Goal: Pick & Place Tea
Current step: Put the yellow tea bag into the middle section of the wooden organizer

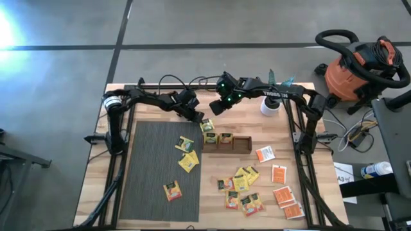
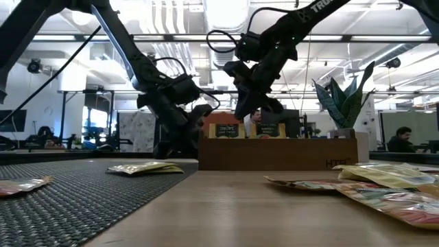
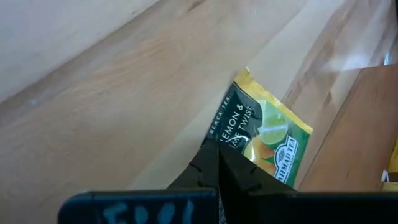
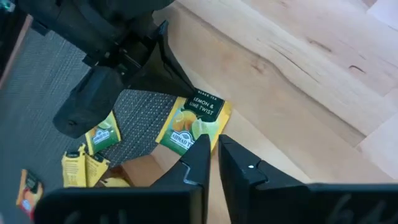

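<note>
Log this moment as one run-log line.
left gripper: shut on lemon tea sachet, beside wooden tray | right gripper: slightly open, above same sachet | loose sachets: on table

You're looking at a light wooden table (image 1: 270, 173): dark ribbed mat (image 1: 154, 186) on its left half, brown wooden tray (image 1: 241, 144) mid-table, loose tea sachets (image 1: 241, 183) scattered right, orange ones (image 1: 282, 194) further right, white cup (image 1: 269, 106) behind.
</note>
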Robot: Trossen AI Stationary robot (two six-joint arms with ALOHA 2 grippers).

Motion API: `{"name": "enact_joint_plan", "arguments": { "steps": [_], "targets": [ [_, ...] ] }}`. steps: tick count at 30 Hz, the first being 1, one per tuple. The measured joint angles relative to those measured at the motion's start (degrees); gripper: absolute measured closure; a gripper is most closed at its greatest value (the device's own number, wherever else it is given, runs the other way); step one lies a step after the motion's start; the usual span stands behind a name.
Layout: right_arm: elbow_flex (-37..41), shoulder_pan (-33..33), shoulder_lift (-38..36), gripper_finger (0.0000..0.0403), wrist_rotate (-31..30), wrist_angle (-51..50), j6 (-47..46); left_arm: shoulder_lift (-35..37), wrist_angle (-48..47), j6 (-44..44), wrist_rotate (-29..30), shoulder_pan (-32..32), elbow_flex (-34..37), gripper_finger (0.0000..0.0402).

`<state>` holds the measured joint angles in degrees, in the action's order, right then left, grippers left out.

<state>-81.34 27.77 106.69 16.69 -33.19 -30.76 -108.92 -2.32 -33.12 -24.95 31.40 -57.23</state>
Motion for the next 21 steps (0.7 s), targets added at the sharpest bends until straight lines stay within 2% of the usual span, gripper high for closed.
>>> {"name": "enact_joint_plan", "arguments": {
  "steps": [8,12,21],
  "targets": [
    [1.76,1.17,0.20,0.0300,5.02,0.02,-2.17,-0.04,0.00,-4.26,2.87,-0.10,0.01,0.0401],
    [3.97,0.97,0.31,0.0274,6.36,-0.01,-5.48,-0.18,3.16,-7.50,4.68,0.12,0.14,0.0401],
    [7.85,0.98,0.31,0.0248,5.94,1.27,-9.23,-0.40,6.36,-13.44,6.62,-0.58,0.29,0.0401]
  ]
}}
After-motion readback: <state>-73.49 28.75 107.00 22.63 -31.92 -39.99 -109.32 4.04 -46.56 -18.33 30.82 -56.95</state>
